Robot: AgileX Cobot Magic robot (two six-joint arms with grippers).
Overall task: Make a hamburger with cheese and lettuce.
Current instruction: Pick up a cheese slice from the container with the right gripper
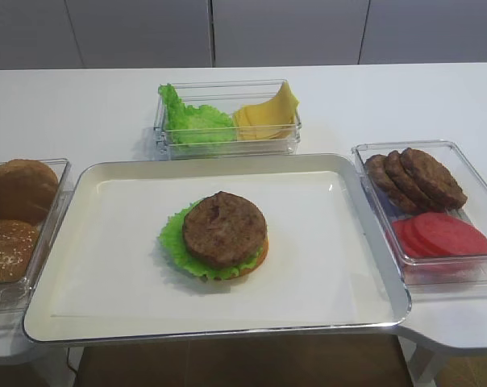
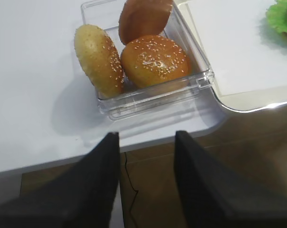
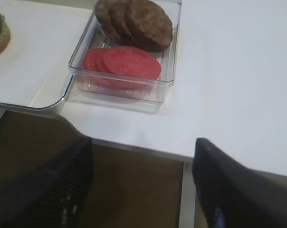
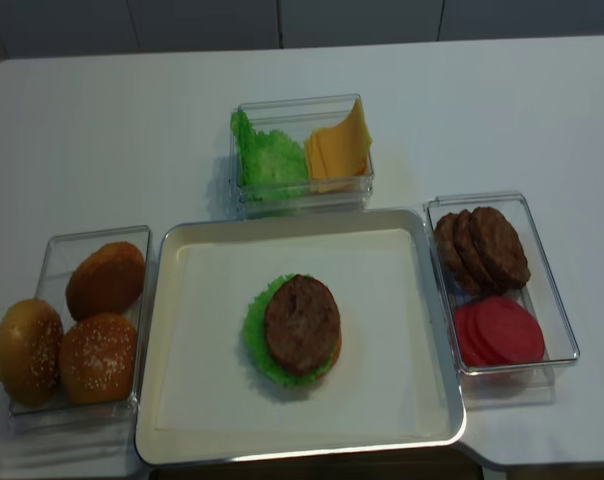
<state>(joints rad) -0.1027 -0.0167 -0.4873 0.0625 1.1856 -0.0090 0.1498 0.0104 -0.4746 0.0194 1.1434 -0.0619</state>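
Exterior high view: stacked hamburger of orange-brown bun base, frilly green lettuce leaf and dark-brown round patty (image 1: 225, 234) mid silver metal tray (image 1: 106, 176). Yellow square cheese slices (image 1: 268, 117) waiting in clear tub behind; cheese and top bun left. White tabletop (image 1: 82, 105), grey cabinets. Right gripper (image 3: 141, 185) wide, empty; left gripper (image 2: 147, 183) parted, empty.

Green lettuce (image 1: 197, 122), dark-brown patty atop the hamburger (image 1: 224, 234).

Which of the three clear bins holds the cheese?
The far bin behind the tray: it holds yellow cheese beside lettuce. The left bin has buns, the right bin patties and red slices.
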